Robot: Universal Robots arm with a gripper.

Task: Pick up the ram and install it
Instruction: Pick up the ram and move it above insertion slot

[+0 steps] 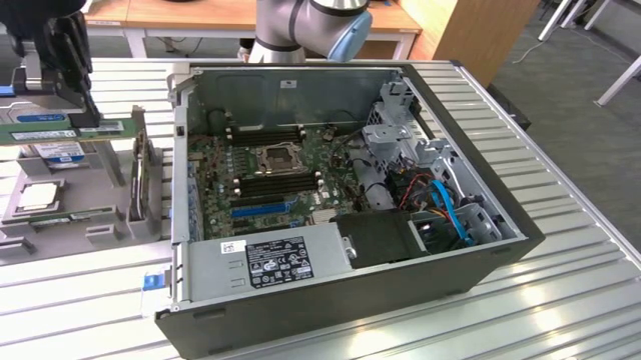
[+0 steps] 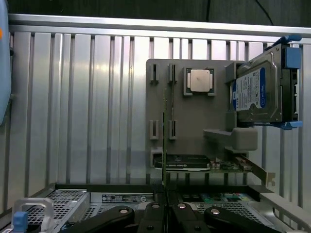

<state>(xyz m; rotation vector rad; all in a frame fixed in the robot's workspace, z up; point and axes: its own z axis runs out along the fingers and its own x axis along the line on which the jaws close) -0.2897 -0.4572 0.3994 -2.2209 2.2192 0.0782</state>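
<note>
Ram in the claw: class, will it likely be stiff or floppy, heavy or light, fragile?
Probably stiff: the ram runs straight out from the claw without sagging. Likely light: edge-on in the wrist view it is very thin. Perhaps fragile: a thin bare board may crack if bent.

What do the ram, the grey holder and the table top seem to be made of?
The ram: green circuit-board laminate, matte. The grey holder: probably plastic, by its even dull grey. The table top: likely aluminium, ribbed slats with bright reflections.
</note>
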